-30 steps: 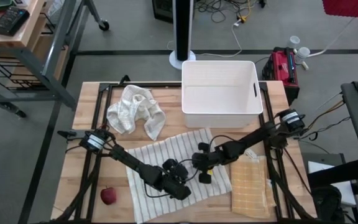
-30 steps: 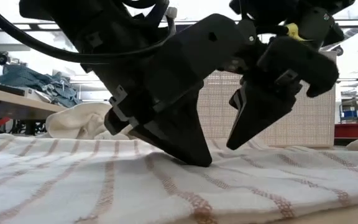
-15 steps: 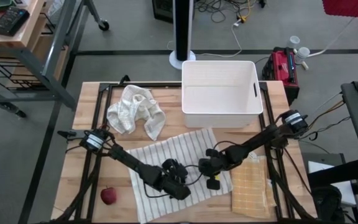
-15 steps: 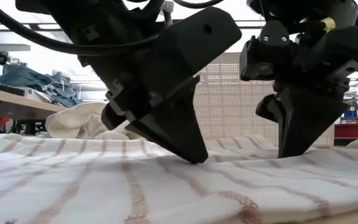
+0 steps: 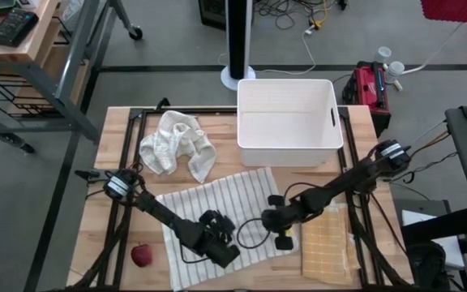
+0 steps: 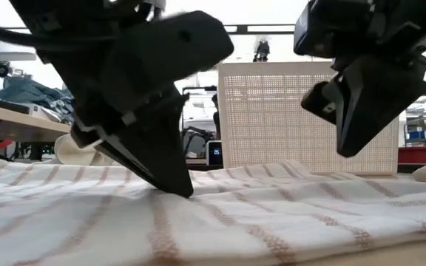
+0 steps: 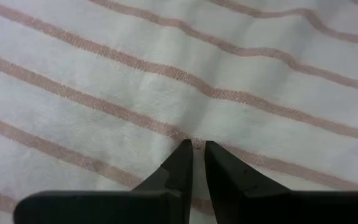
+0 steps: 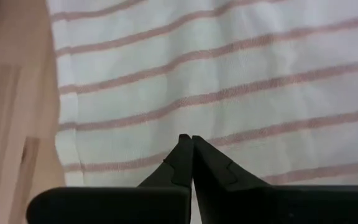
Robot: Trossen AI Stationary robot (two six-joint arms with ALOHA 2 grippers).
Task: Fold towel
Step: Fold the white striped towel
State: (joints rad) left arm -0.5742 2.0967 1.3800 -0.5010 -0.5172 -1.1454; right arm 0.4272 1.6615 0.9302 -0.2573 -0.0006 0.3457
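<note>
The left pincer (image 5: 218, 241) is pressing on the striped towel (image 5: 217, 203) with a narrow gap; the right pincer (image 5: 280, 231), fully closed, is hovering just over the towel's right edge. The towel is lying flat on the bench (image 5: 120, 146), its long axis slanting from near left to far right, white with thin tan stripes. Since a second ago, the right pincer has lifted and moved rightward.

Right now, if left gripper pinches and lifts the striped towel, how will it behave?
Likely floppy: the striped towel lies flat with soft ripples around the left gripper, which presses into it. Probably light, being one thin layer, so it should drape from a pinch. It may drag rather than slide cleanly, since its weave looks textured on the wooden table.
</note>
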